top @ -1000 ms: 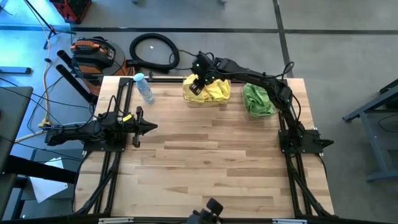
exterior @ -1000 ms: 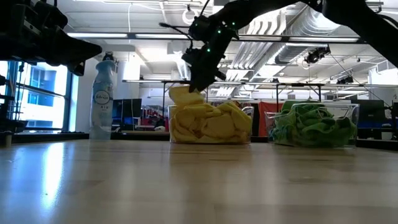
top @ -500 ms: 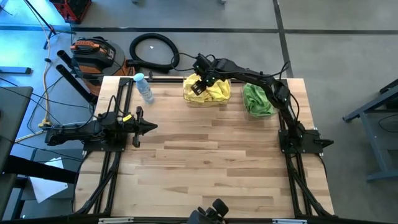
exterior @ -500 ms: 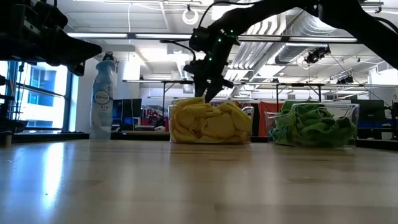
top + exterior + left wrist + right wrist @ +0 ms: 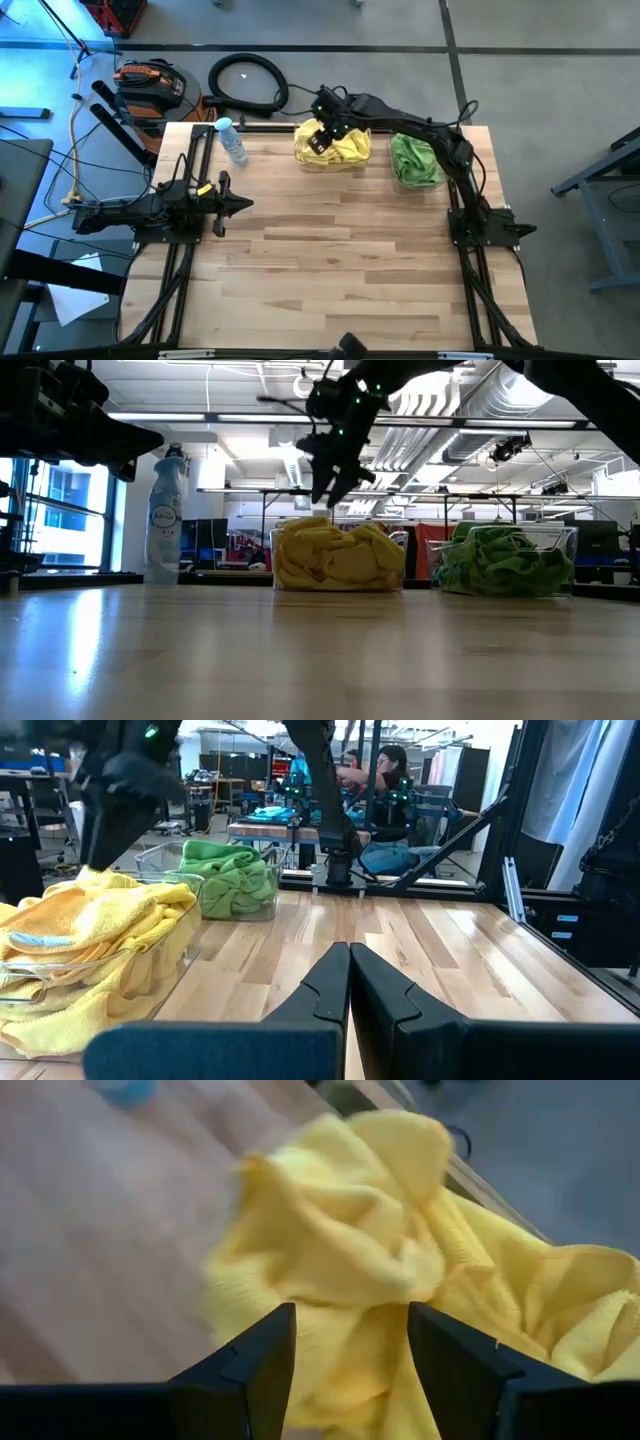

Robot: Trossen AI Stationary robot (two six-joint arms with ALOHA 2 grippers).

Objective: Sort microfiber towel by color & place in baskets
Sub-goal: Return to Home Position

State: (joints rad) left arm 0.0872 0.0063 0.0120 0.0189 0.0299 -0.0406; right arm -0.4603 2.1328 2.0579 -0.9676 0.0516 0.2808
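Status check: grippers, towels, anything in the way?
Right gripper open, empty, over yellow towels in left bin. Left gripper shut, at table left edge. Green towels in right bin. Bottle stands apart from both bins.

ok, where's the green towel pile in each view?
High view: green towel pile at the far edge of the table, right of centre.
Low view: green towel pile at the right.
Left wrist view: green towel pile beyond the yellow towel pile.
Right wrist view: not in it.
Shared landmark: the yellow towel pile beside it.
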